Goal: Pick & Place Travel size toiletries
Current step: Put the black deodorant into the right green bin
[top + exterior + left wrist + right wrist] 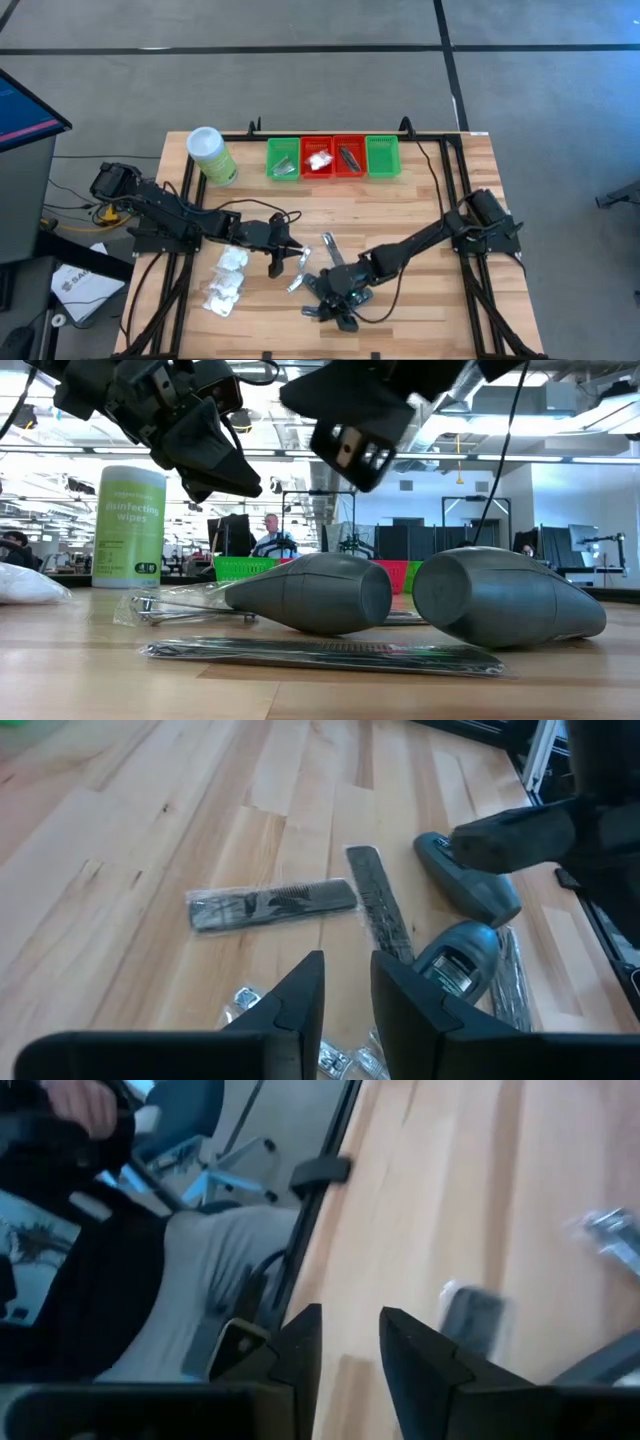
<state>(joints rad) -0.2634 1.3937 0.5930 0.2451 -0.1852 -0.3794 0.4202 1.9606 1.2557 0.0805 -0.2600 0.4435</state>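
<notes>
The travel size toiletries lie loose on the wooden table: white puffy packets (228,275), silver sachets (298,278), dark combs in clear wrappers (270,906) and two rounded grey pieces (310,595). My left gripper (347,965) hangs above the table between the packets and the combs. Its fingers are a narrow gap apart with nothing between them. My right gripper (338,292) hangs over the grey pieces near the table's front. In its wrist view my right gripper (350,1320) is likewise narrowly open and empty.
A row of green and red trays (382,157) stands at the table's far edge, some with items inside. A tall light-green canister (211,155) is to their left. Bare wood (420,230) lies between the trays and my arms. A person's legs (190,1280) show beyond the table's edge.
</notes>
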